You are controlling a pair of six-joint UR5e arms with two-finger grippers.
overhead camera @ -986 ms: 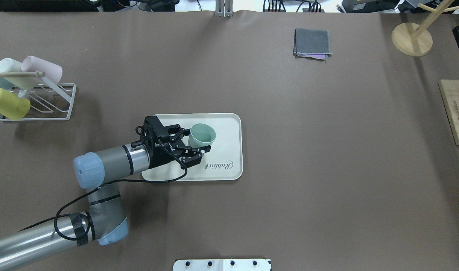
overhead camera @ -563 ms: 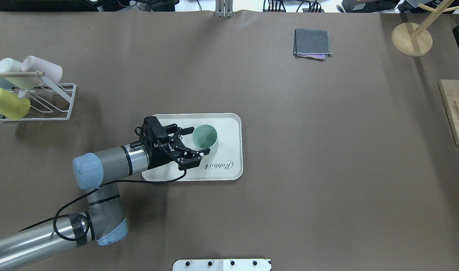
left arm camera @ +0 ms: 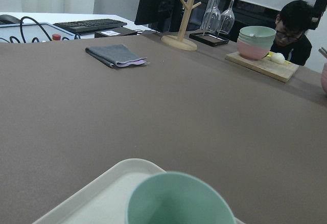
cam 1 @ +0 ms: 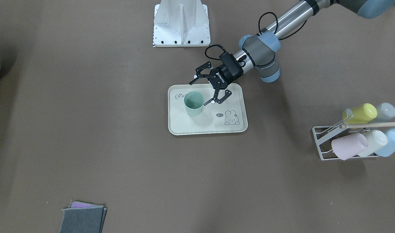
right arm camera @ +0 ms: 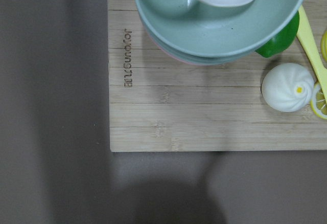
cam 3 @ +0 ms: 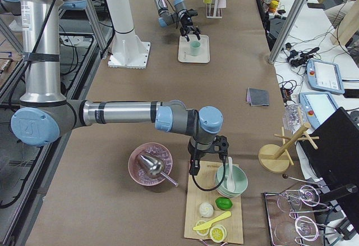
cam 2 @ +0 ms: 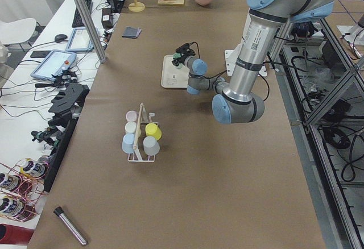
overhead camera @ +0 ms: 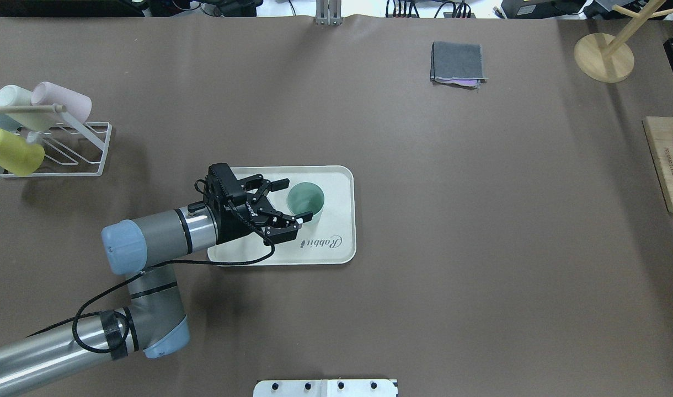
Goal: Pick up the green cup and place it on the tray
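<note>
Cup [overhead camera: 305, 203] stands upright on tray [overhead camera: 337, 184], mouth up, long axis vertical.

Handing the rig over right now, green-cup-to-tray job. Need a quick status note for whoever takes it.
Left gripper: open, fingers spread beside the green cup, not gripping it.
Right gripper: over the wooden board at the table's far end; it is open.
Green cup: upright on the tray, near the Rabbit script.
Done: cup placed on tray.
Left: probably only backing the left arm off without knocking the cup.
</note>
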